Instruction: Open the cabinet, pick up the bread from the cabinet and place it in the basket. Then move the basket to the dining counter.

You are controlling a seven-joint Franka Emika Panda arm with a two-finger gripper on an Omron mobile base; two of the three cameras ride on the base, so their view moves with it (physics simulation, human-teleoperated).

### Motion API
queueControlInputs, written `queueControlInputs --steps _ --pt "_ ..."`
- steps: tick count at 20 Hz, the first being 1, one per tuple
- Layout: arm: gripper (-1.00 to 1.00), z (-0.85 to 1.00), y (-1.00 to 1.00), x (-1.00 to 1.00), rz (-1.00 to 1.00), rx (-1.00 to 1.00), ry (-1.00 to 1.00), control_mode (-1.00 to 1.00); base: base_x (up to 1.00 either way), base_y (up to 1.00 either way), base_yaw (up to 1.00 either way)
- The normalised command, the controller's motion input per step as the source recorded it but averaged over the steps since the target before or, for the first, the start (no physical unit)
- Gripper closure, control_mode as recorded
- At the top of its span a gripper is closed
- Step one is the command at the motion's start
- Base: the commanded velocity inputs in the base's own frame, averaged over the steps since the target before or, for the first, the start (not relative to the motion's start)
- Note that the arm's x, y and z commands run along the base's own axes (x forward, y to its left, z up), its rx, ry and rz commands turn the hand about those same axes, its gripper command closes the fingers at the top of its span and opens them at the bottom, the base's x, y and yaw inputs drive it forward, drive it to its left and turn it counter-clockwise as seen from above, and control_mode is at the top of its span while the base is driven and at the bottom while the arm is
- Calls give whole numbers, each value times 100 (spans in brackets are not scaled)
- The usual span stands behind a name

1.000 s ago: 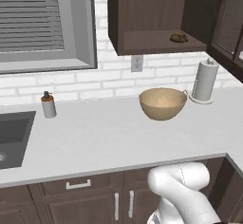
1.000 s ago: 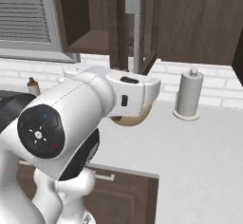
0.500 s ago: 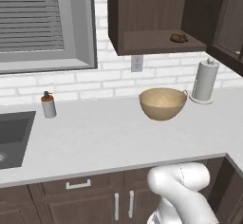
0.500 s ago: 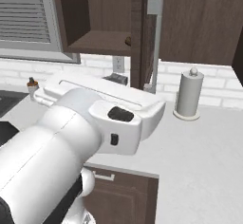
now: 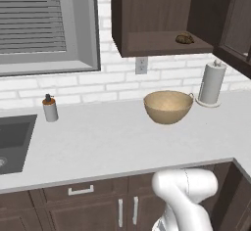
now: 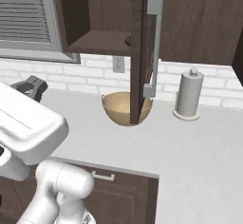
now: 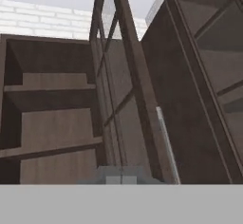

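The bread sits at the right end of the open cabinet shelf, above the basket by the surface's back edge. My arm has swung clear; jaws now pressed together, empty. Reaching in comes next.

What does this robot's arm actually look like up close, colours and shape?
The arm is glossy white, built of rounded, tube-like segments with bulbous elbows, one at the lower edge. A dark grey angular part sits at its far end. No cables show.
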Motion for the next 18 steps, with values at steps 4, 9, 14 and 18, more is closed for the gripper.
queueControlInputs --steps 4,9,14,18 --pt "100 0 100 64 -18 -5 0 -100 0 0 0" --pt "100 0 100 97 -8 -3 16 -100 0 0 0" --pt "100 4 49 95 1 7 48 -100 0 0 0" --pt "100 -3 -1 96 12 28 63 -100 0 0 0"
